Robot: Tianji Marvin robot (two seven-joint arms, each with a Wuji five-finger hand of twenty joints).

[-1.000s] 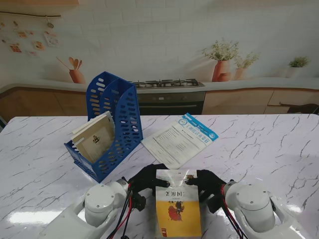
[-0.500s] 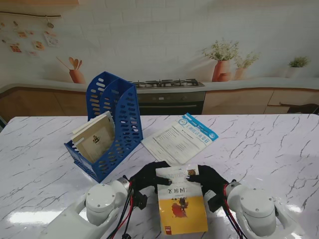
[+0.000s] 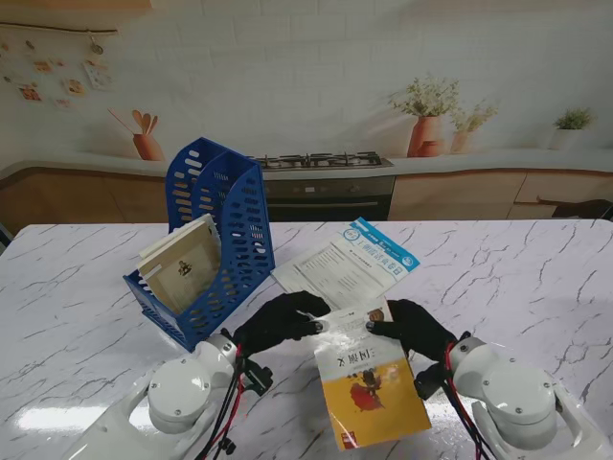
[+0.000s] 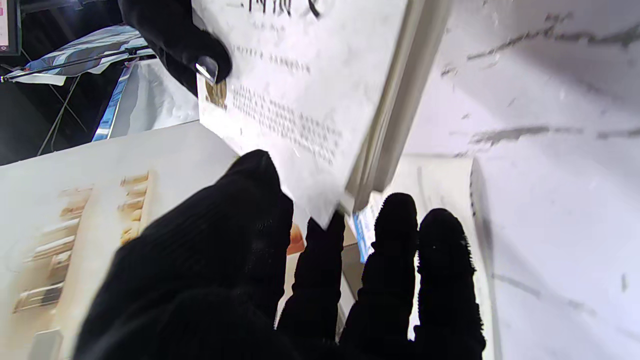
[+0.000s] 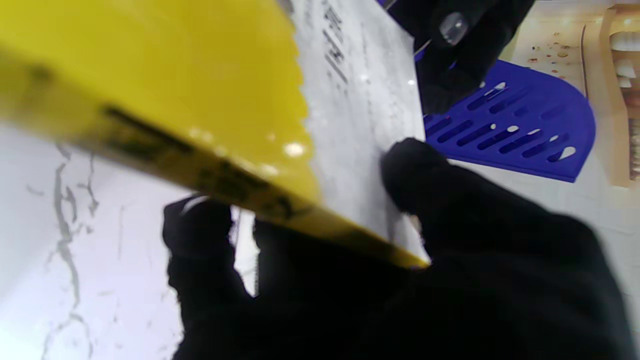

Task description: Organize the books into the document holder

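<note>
A book with a yellow and white cover (image 3: 369, 383) hangs tilted over the table, its far end raised. My left hand (image 3: 283, 321) is opening at its far left corner, thumb on the cover. At the far right corner my right hand (image 3: 417, 331) is shut on it. The left wrist view shows the book's white end (image 4: 310, 90) over my black fingers (image 4: 390, 270). Its yellow part (image 5: 200, 100) fills the right wrist view above my right hand (image 5: 450, 270). The blue document holder (image 3: 225, 225) stands far left with a beige book (image 3: 184, 264) leaning inside.
A white booklet with a blue edge (image 3: 345, 268) lies flat just beyond the hands, right of the holder. The marble table (image 3: 536, 278) ends at a kitchen counter backdrop. The holder's slotted wall (image 5: 525, 130) shows past the book in the right wrist view.
Both hands have moved away from me and lifted the book's far end. The book has turned slightly, its near end swinging toward the right.
</note>
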